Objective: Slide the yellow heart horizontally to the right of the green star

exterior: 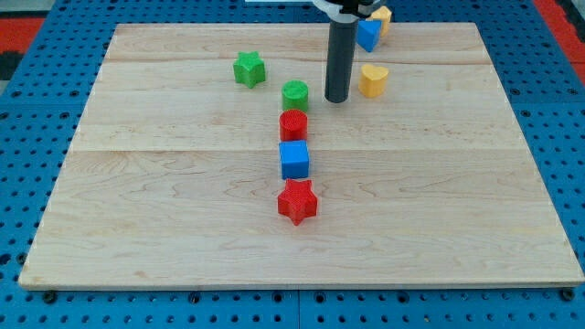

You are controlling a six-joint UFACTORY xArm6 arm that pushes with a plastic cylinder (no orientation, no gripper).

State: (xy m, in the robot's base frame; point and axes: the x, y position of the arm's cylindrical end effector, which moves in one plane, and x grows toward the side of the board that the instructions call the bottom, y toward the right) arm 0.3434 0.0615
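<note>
The yellow heart (373, 80) lies on the wooden board (183, 201) right of centre near the view's top. The green star (249, 68) lies well to its left, slightly higher in the view. My tip (336, 99) rests on the board just left of the yellow heart, with a small gap between them, and right of a green cylinder (295, 94). The rod rises straight up out of the view's top.
Below the green cylinder a red cylinder (293, 124), a blue cube (294, 159) and a red star (297, 201) form a column down the middle. A blue block (368, 34) and a yellow block (382, 16) sit at the top edge behind the rod.
</note>
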